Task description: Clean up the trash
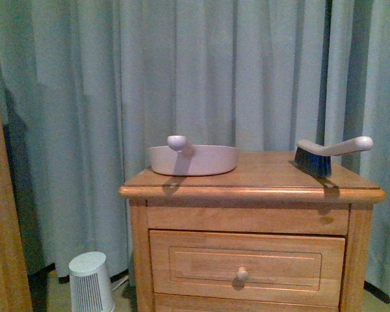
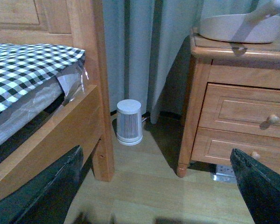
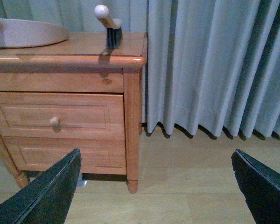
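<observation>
No wad of tissue paper shows in any view; the trash is out of sight. A beige dustpan with a knobbed handle lies on the wooden nightstand; it also shows in the left wrist view and the right wrist view. A hand brush with dark bristles lies at the nightstand's right and shows in the right wrist view. My left gripper is open and empty above the wooden floor. My right gripper is open and empty above the floor. Neither arm shows in the front view.
A small white ribbed bin stands on the floor between the bed frame and the nightstand; it also shows in the front view. A checkered mattress cover lies on the bed. Grey curtains hang behind.
</observation>
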`<state>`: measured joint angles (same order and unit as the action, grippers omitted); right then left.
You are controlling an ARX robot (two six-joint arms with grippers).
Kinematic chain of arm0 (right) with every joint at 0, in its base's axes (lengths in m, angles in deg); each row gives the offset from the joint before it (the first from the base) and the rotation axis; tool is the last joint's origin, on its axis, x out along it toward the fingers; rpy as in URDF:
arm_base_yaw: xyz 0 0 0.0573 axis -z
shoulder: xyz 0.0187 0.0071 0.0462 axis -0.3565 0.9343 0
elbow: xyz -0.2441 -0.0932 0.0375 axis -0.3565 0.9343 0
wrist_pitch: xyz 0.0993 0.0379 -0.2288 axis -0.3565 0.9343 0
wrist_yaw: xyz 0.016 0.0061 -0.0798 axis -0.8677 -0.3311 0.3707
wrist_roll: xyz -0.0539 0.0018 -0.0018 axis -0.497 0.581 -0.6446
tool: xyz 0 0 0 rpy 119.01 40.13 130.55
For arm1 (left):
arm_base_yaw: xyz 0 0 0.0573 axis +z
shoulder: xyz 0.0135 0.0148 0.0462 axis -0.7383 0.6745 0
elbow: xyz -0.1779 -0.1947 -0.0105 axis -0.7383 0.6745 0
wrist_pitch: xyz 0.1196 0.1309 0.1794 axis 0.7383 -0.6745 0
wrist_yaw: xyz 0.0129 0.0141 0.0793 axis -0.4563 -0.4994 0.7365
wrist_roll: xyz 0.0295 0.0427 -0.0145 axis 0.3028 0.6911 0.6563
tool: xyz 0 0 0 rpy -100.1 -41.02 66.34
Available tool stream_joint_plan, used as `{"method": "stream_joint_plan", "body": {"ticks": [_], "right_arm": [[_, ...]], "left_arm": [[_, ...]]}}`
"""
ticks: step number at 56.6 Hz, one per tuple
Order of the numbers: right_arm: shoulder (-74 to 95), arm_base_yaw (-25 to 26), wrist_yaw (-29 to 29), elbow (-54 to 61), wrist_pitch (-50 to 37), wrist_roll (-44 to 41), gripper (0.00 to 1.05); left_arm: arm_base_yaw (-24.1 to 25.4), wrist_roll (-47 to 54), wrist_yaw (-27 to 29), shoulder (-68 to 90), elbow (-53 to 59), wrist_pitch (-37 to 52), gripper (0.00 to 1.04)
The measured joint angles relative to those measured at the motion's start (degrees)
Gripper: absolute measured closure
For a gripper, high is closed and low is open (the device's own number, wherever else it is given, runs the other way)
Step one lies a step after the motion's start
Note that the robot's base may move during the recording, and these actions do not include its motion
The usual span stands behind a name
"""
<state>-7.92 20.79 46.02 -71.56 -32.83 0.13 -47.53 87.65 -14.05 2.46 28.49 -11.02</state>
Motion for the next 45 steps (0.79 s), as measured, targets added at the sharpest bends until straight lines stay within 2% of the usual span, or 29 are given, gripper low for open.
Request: {"method": "stream_joint_plan", "body": {"ticks": [45], "right_arm": [[0.0,0.0,0.0,0.0,0.0,0.0,0.07]], "left_arm": [[0.0,0.0,0.0,0.0,0.0,0.0,0.08]]}}
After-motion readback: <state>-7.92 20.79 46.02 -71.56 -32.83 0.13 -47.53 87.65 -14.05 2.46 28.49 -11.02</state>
